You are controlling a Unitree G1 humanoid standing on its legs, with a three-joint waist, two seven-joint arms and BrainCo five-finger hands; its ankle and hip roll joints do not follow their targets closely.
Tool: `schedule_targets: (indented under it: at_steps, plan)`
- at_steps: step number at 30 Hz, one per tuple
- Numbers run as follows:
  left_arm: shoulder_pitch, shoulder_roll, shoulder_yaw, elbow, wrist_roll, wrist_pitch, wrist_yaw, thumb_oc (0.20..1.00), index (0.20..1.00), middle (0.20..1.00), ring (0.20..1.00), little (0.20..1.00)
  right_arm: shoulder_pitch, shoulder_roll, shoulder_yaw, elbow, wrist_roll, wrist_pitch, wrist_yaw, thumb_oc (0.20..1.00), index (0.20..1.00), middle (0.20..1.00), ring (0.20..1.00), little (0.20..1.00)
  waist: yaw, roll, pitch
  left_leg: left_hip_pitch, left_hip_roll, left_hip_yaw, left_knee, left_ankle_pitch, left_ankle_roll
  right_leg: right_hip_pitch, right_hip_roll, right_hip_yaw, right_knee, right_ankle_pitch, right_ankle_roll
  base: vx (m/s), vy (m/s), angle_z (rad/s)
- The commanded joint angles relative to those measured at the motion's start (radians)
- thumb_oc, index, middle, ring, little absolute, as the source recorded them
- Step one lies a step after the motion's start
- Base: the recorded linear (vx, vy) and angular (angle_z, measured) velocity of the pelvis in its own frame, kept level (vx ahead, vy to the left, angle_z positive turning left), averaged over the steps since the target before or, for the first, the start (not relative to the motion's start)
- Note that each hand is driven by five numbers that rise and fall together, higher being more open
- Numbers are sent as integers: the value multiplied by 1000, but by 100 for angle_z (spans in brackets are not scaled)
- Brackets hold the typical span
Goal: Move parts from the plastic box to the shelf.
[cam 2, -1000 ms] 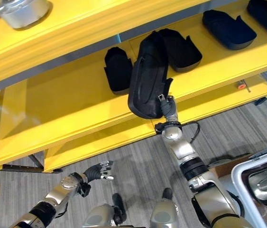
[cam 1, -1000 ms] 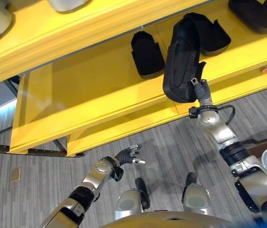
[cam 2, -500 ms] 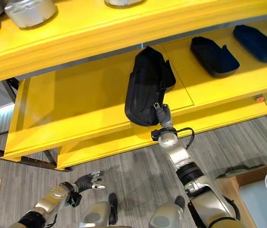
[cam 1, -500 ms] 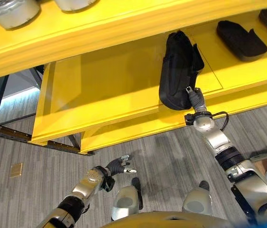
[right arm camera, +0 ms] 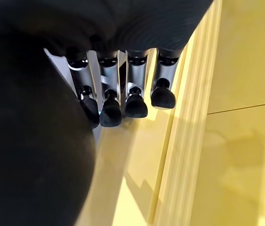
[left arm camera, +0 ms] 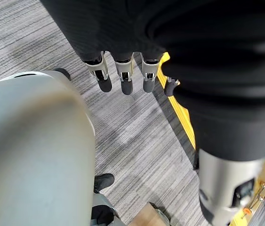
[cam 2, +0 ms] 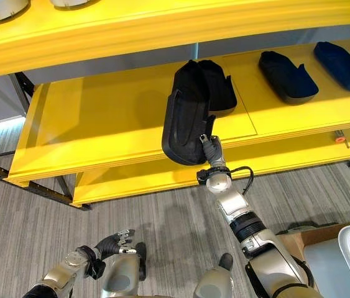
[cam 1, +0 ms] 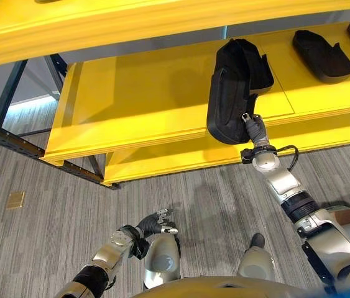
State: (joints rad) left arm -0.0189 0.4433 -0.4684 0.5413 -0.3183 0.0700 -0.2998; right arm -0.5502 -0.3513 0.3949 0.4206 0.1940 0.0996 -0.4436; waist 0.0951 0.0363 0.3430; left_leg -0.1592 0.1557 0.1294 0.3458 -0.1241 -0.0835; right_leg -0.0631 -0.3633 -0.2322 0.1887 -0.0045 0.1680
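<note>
Large black moulded plastic part is gripped at its lower end by the right hand, fingers curled round it; long axis upright, poised over the front edge of the yellow metal shelf; left hand is held low, relaxed, empty.

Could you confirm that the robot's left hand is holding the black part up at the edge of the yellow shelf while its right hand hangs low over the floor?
Not quite: the hands are swapped. In the left eye view the right hand holds the black part at the yellow shelf edge, while the left hand hangs low over the floor.
</note>
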Motion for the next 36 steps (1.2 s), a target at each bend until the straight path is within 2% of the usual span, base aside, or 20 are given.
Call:
schedule_targets:
  at_steps: [1, 4, 6, 8, 9, 10, 11, 12, 14, 16, 19, 21, 25, 30, 34, 36]
  plan:
    - [-3, 13, -2, -31, -28, -37, 6, 1000, 1000, 1000, 1000, 1000, -137, 10, -29, -24, -55, -105, -35, 200, 200, 200, 200, 200, 34, 19, 29, 97, 27, 75, -51, 33, 32, -10, -3, -1, 91, -10, 10, -73, 263, 0]
    - [3, 19, 1, -30, -25, -47, -8, 1000, 1000, 1000, 1000, 1000, -151, 13, -31, -15, -74, -113, -45, 200, 200, 200, 200, 200, 57, 16, 35, 87, 11, 104, -32, 16, 45, 0, -25, -49, 93, 3, 9, -79, 200, 3]
    - [33, 14, 16, -32, -2, -49, 1, 1000, 1000, 1000, 1000, 1000, -153, 16, -24, -21, -60, -106, -31, 200, 200, 200, 200, 200, 101, 13, 33, 101, 18, 174, -32, 10, 57, 14, -66, -210, 119, 24, 1, -35, 204, -32]
    - [58, 1, 19, -30, -12, -62, 17, 1000, 1000, 1000, 1000, 1000, -162, 31, -11, -21, -58, -101, -17, 200, 200, 200, 200, 200, 124, 14, 34, 131, 22, 210, -35, -14, 58, -3, -110, -288, 176, 50, 15, 29, 160, -122]
    - [64, -2, 16, -31, -23, -70, 24, 1000, 1000, 1000, 1000, 1000, -170, 36, 0, -29, -59, -94, -11, 200, 200, 200, 200, 200, 121, 11, 39, 141, 16, 239, -52, -3, 73, -23, -101, -303, 169, 61, 2, 53, 88, -126]
    - [67, -3, 15, -28, -17, -74, 24, 1000, 1000, 1000, 1000, 1000, -171, 36, 4, -36, -54, -90, -8, 200, 200, 200, 200, 200, 115, 14, 39, 154, 17, 234, -50, -23, 65, -19, -81, -289, 164, 41, 15, 23, 1, -84]
    - [64, -2, 6, -30, -13, -73, 29, 1000, 1000, 1000, 1000, 1000, -171, 36, 11, -41, -50, -88, -15, 200, 200, 200, 200, 200, 96, 4, 43, 152, 6, 241, -63, -6, 74, -42, -43, -263, 110, 71, 1, 164, -107, -48]
    - [50, -3, -23, -17, -5, -76, 51, 1000, 1000, 1000, 1000, 1000, -173, 37, 21, -40, -50, -89, -22, 200, 200, 200, 200, 200, 50, -17, 46, 173, -30, 222, -78, -25, 80, -90, 37, -185, 20, 113, 9, 156, -139, -26]
    - [17, -6, -49, 16, -2, -88, 58, 1000, 1000, 1000, 1000, 1000, -183, 42, 34, -24, -43, -89, -40, 200, 200, 200, 200, 200, 10, -23, 41, 173, -63, 177, -76, -41, 93, -119, 105, -68, 7, 102, 3, 201, -101, 33]
    - [-26, -15, -57, 45, -12, -82, 55, 1000, 1000, 1000, 1000, 1000, -183, 35, 27, -13, -41, -95, -21, 200, 200, 200, 200, 200, -11, -23, 23, 165, -80, 147, -84, -32, 92, -111, 146, -19, 6, 80, -12, 136, -60, 124]
    - [-60, -27, -58, 45, -45, -81, 61, 1000, 1000, 1000, 1000, 1000, -181, 15, 13, 12, -62, -122, 4, 200, 200, 200, 200, 200, -16, -16, -5, 160, -90, 138, -105, -18, 77, -79, 156, -22, -17, 58, -28, 137, -57, 70]
    - [-57, -34, -31, 32, -118, -69, 68, 1000, 1000, 1000, 1000, 1000, -171, 8, 17, 0, -66, -116, 9, 200, 200, 200, 200, 200, -15, -11, -16, 164, -87, 142, -116, -15, 72, -67, 156, -36, -16, 42, -34, 138, -51, 26]
    - [-41, -35, -7, 2, -33, -55, 19, 1000, 1000, 1000, 1000, 1000, -168, 1, 17, -11, -74, -106, -1, 200, 200, 200, 200, 200, -6, -8, -22, 164, -74, 142, -116, -13, 68, -54, 160, -49, 4, 10, -52, 104, -63, 11]
    - [-53, -24, -31, -29, 4, -37, -2, 1000, 1000, 1000, 1000, 1000, -177, -13, 20, -11, -83, -105, 17, 200, 200, 200, 200, 200, -10, 0, -20, 162, -65, 136, -110, -9, 66, -52, 168, -46, 37, -18, -66, 84, -68, 9]
    - [-73, -21, -51, -28, 4, -25, 3, 1000, 1000, 1000, 1000, 1000, -189, -15, 38, -13, -105, -92, 28, 200, 200, 200, 200, 200, -18, 2, -21, 153, -59, 137, -69, -27, 65, -53, 172, -47, 80, -51, -82, 90, -107, 14]
    - [-77, -25, -60, -21, 8, -17, 4, 1000, 1000, 1000, 1000, 1000, -195, -19, 51, -2, -110, -75, 48, 200, 200, 200, 200, 200, -22, 3, -32, 157, -54, 143, -28, -41, 60, -44, 176, -58, 98, -76, -105, 123, -114, 9]
